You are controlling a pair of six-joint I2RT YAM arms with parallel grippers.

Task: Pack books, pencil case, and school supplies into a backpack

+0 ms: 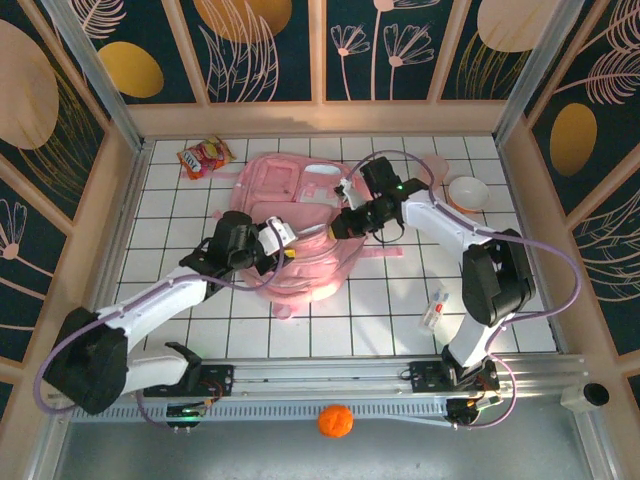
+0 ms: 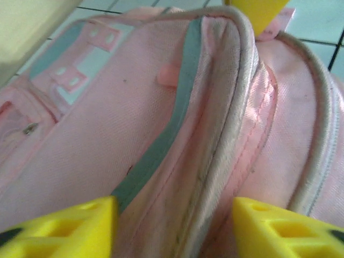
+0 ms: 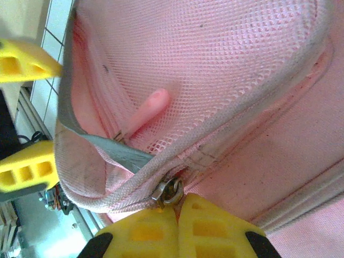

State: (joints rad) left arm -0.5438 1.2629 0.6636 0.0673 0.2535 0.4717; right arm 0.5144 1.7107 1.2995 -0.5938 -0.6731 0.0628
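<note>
1. Large matte pink fabric backpack: lies flat on the white tiled table, directly under both pincers.

2. Left pincer: over the near part of the backpack. Seen from its own wrist, the left pincer has its yellow fingertips standing apart. They straddle a raised seam edged with pale piping. A grey-green band runs away from the gap, just left of that seam. Whether the pads press on the fabric cannot be told.

3. Right pincer: over the backpack's middle, just right of the left pincer and facing it. In its wrist view the right pincer has its fingers closed together, clamped on the small metal zip slider at their tips. Pink mesh lies beyond the slider. A pink rubber pull tab sits above it, untouched. The left pincer's fingers show at the backpack's edge, apart.

4. Small white oblong item with red marks: on bare tile, well apart from the right pincer, nearer that arm's base.

5. Other items:
   - Red-orange snack bag: beyond the left pincer, well apart from it, at the far left of the table.
   - Round white bowl: right of the right pincer, off the backpack.
   - Orange ball: off the table, in front of the arm bases.
</note>
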